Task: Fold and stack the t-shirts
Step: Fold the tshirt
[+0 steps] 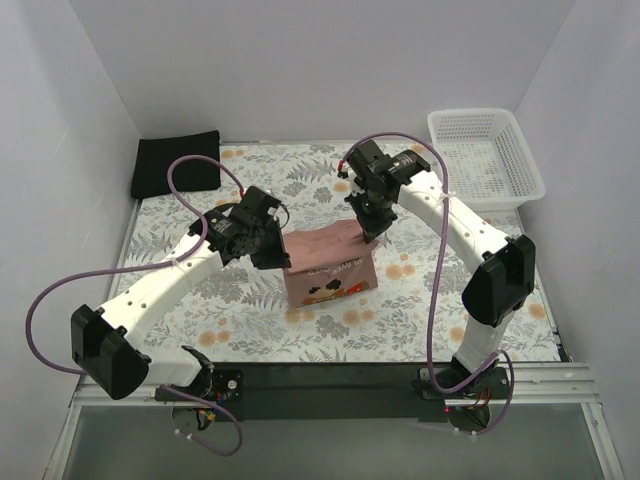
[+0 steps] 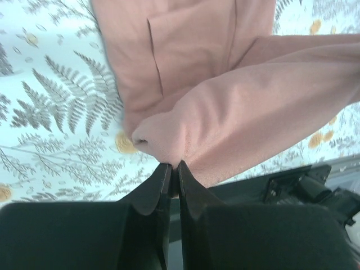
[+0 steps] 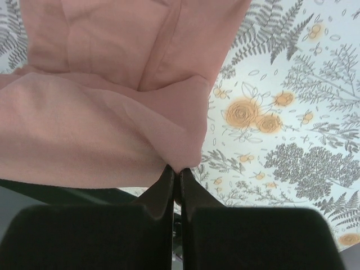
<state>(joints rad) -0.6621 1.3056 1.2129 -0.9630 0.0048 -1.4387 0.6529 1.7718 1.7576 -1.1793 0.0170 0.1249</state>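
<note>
The dusty pink t-shirt point(image 1: 328, 262) lies half-folded mid-table, its print and white lettering showing on the near side. Its near edge is lifted off the cloth between both arms. My left gripper point(image 1: 278, 256) is shut on the shirt's left corner, with pink fabric point(image 2: 236, 101) bunched just past the fingertips point(image 2: 174, 166). At the right corner my right gripper point(image 1: 367, 234) pinches the pink cloth point(image 3: 101, 129) the same way, jaws closed point(image 3: 176, 169). The black t-shirt point(image 1: 177, 163) lies folded at the far left corner of the table.
A white lattice basket point(image 1: 487, 158) stands at the far right corner. The floral table cloth point(image 1: 250, 310) covers the table. A black rail point(image 1: 330, 380) with both arm bases runs along the near edge. White walls close in on three sides.
</note>
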